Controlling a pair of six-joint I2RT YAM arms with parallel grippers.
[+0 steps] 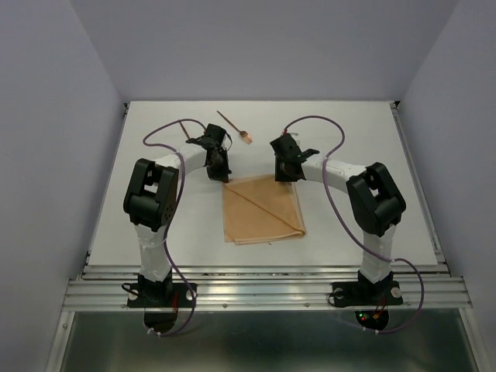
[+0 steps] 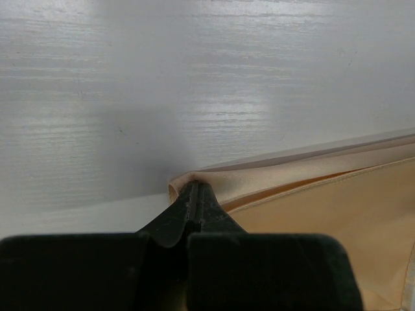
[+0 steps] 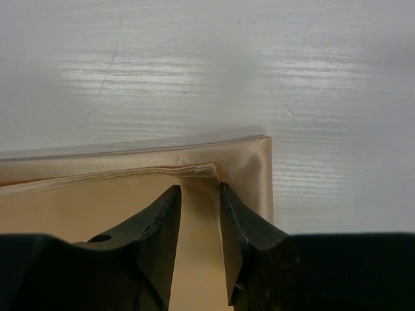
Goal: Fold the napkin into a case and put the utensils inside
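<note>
Left tool (image 2: 193,194): closed, its two fingers pressed flat together with no gap showing; the tip pinches the far left corner of the napkin (image 2: 324,220), where the cloth curls up in a small fold around it.
Right tool (image 3: 198,189): open, fingers (image 3: 162,220) parted and pointing down at the far right corner of the napkin (image 3: 130,162); nothing is held. The edge of an inner layer runs just ahead of the tips, and the outer folded edge lies beyond it.
Tool positions, top view: left tool (image 1: 219,167) and right tool (image 1: 283,174) stand at the two far corners of the napkin, one on each.
Napkin (image 1: 262,211): tan cloth, folded to a roughly square stack of layers, lying flat near the middle of the tabletop (image 1: 356,155) between the two arms. A diagonal crease crosses its top face. The layers show as stepped edges along the far side.
Utensil (image 1: 232,125): a thin reddish-brown stick with a small paler head, lying at a slant on the far part of the tabletop, beyond the napkin and apart from it, outside the folds. Whether a second piece lies with it cannot be told at this size.
Tabletop (image 2: 194,78): white, with a fine grain in both wrist views.
</note>
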